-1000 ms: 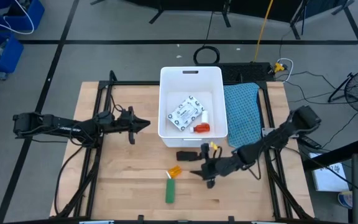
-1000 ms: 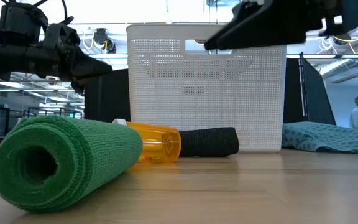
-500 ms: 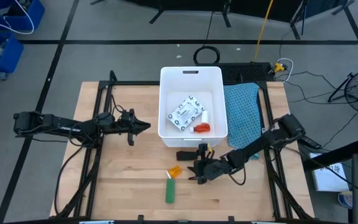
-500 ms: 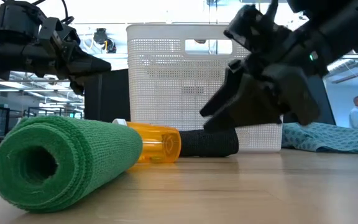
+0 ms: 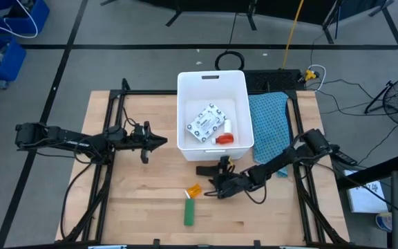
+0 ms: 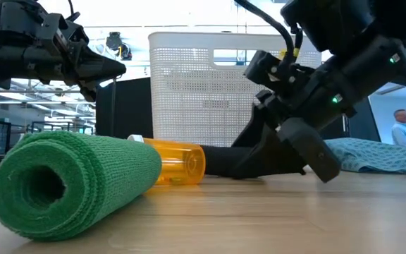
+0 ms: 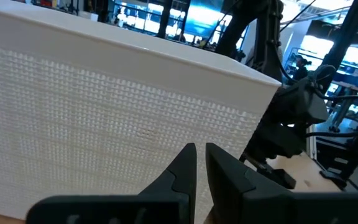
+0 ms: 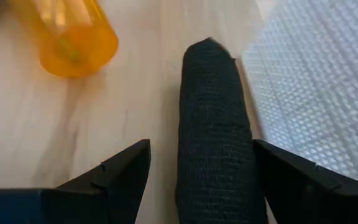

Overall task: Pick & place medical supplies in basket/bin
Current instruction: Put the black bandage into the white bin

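The white bin (image 5: 211, 83) stands at the table's middle and holds a white packet (image 5: 204, 124) and a red bottle with a white cap (image 5: 224, 138). A black roll (image 5: 204, 171) lies on the table just before the bin's near wall. An orange vial (image 5: 194, 189) and a green roll (image 5: 188, 211) lie nearer still. My right gripper (image 5: 215, 181) is open and low at the table. Its fingers stand on either side of the black roll (image 8: 213, 124), along its length. My left gripper (image 5: 161, 140) is shut and empty, left of the bin.
A blue-green cloth (image 5: 268, 128) lies right of the bin. The bin's wall (image 8: 316, 81) stands close beside my right gripper's fingers. The orange vial (image 8: 73, 37) lies just in front of the black roll. A person (image 6: 402, 127) stands far off in the room.
My right gripper has come down to the table and gone toward the table's left and far edge, up to the black roll, with its fingers open around it. The roll, vial and green roll have stayed in place.
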`<state>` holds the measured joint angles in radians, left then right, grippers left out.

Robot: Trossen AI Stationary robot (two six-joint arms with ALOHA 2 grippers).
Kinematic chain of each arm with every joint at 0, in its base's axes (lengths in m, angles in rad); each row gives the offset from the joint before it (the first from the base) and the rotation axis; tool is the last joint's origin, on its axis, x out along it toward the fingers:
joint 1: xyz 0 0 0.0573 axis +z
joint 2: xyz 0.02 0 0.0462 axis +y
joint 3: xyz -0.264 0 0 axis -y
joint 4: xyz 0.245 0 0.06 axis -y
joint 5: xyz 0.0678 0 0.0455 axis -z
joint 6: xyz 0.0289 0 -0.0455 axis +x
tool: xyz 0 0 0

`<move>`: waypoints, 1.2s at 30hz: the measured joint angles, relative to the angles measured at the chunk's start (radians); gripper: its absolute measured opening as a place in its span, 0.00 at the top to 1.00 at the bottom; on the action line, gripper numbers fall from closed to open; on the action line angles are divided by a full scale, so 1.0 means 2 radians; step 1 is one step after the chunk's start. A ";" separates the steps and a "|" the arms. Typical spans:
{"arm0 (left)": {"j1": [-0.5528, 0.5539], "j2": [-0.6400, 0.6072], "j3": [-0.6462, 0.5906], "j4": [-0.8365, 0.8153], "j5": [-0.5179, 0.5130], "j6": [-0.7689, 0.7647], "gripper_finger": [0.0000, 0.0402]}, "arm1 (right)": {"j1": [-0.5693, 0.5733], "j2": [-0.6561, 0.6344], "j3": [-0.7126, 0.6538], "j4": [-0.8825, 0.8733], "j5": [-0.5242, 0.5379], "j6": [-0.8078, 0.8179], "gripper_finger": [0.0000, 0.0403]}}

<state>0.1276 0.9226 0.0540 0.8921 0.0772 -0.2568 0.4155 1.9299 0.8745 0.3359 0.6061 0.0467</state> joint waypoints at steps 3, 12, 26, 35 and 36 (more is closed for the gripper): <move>0.000 0.000 0.000 0.000 0.000 0.000 0.91 | 0.000 0.004 0.000 0.002 -0.004 0.000 0.36; 0.000 0.000 0.000 0.000 0.000 -0.002 0.91 | 0.003 -0.013 -0.001 0.000 -0.024 -0.010 0.70; 0.000 0.000 0.000 -0.014 0.001 -0.007 0.91 | 0.074 -0.300 -0.006 -0.080 -0.044 -0.139 0.79; 0.000 0.000 0.000 -0.031 0.002 -0.020 0.91 | 0.051 -0.556 -0.123 -0.099 -0.228 -0.081 0.81; 0.000 0.000 0.000 -0.033 0.002 -0.020 0.91 | 0.052 -0.576 -0.144 -0.094 -0.238 -0.073 0.81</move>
<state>0.1272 0.9226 0.0540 0.8258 0.0818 -0.2969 0.5204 0.7782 0.5869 0.1486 0.1298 -0.0998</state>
